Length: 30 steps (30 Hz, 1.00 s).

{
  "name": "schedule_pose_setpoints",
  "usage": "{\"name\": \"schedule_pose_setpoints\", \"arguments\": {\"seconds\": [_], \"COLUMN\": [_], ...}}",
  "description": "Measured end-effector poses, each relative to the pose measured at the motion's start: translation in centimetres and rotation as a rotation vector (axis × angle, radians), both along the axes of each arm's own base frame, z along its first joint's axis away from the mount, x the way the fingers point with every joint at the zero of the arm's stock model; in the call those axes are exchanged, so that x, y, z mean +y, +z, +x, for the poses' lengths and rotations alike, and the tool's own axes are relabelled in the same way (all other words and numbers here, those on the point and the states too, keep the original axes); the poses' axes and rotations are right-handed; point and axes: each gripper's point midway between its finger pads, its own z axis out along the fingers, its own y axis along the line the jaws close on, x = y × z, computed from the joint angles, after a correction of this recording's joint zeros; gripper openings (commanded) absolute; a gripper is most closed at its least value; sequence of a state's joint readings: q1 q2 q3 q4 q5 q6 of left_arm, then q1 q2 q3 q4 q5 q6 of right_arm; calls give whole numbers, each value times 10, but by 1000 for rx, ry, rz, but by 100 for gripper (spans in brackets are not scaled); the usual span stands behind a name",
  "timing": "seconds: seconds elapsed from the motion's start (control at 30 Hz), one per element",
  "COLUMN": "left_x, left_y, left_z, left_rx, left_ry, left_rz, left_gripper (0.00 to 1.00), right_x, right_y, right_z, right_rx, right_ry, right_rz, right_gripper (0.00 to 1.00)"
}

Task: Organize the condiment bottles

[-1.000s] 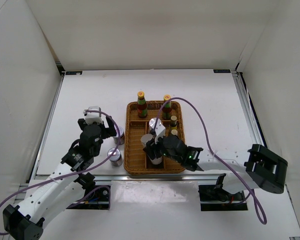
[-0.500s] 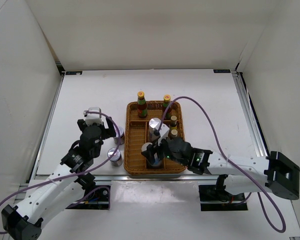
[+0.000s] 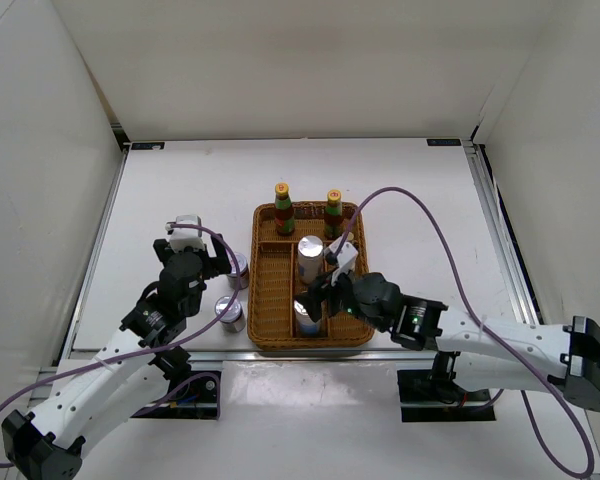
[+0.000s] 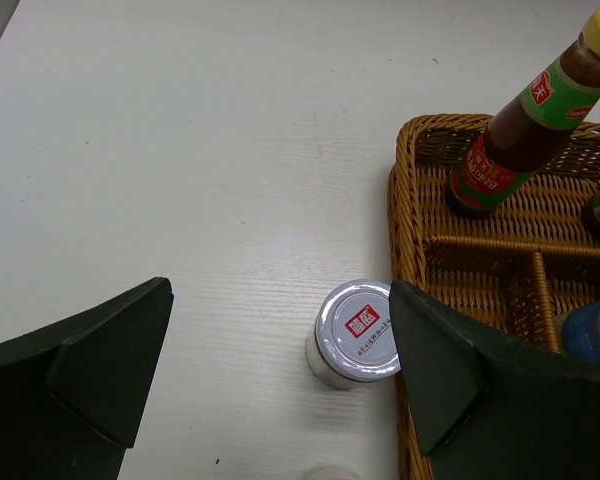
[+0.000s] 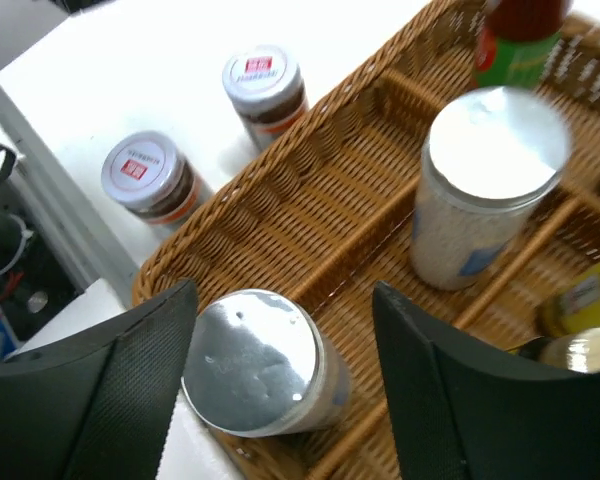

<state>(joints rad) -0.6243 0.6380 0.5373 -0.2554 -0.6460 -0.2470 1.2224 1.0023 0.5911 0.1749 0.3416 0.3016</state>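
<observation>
Jars with silver lids number four. Two stand in the tray: a middle jar and a front jar by the near wall. The other two stand on the table left of the tray, both with red-labelled lids: a far jar just beside the tray's outer wall, and a near jar a little apart from it. Tall bottles number two, yellow-capped, side by side and upright at the tray's far end: the left one and the right one. Small bottles seem to be two, cut off and blurred at the right edge of the right wrist view: one shows a yellow label, the other only a round cap. Both are inside the tray, right of the middle jar, and in the top view the right wrist partly hides them. The left gripper hangs over the table with its jaws spread wide and nothing held; the far jar stands between them, close to the right-hand finger. The right gripper is above the front jar with its jaws apart on either side of the lid, not clamped on it, and the jar stands on the tray floor.
</observation>
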Motion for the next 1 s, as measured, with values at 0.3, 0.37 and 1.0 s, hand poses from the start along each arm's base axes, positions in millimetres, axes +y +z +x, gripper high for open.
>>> {"name": "schedule_pose_setpoints", "arguments": {"seconds": [0.3,0.37,1.0], "left_x": [-33,-45,-52], "left_y": [-13,-17,-104], "left_z": [11,23,41], "left_rx": [130,200,589], "left_ry": [-110,-122,-73], "left_rz": [13,12,-62], "left_gripper": [100,100,90], "right_x": [9,12,-36], "right_y": [91,121,99], "right_z": [26,31,17], "right_rx": [-127,-142,-60], "right_ry": [-62,-84,-138], "right_rz": [-63,-33,-88], "right_gripper": [81,81,85]}}
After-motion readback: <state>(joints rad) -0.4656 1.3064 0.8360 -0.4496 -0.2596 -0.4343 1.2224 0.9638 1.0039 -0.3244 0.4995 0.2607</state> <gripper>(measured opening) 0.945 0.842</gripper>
